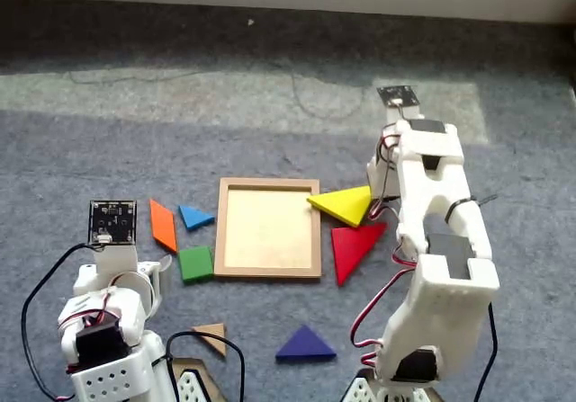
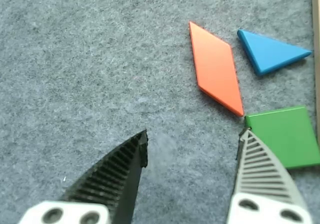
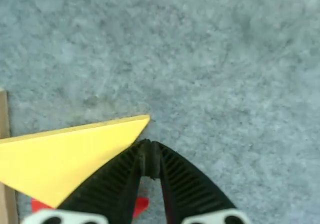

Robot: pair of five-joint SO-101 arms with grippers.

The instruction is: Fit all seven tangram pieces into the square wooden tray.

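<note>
The left arm (image 1: 106,317) and right arm (image 1: 432,186) are white shells with black motors (image 1: 450,249), red-and-black cables (image 1: 371,315) and ribbed jaws.

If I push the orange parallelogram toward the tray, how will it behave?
The orange parallelogram looks like a flat, rigid slab, so it should probably slide without bending or rolling. The grey carpet looks fuzzy, so it may drag and pivot if pushed off-centre.
</note>
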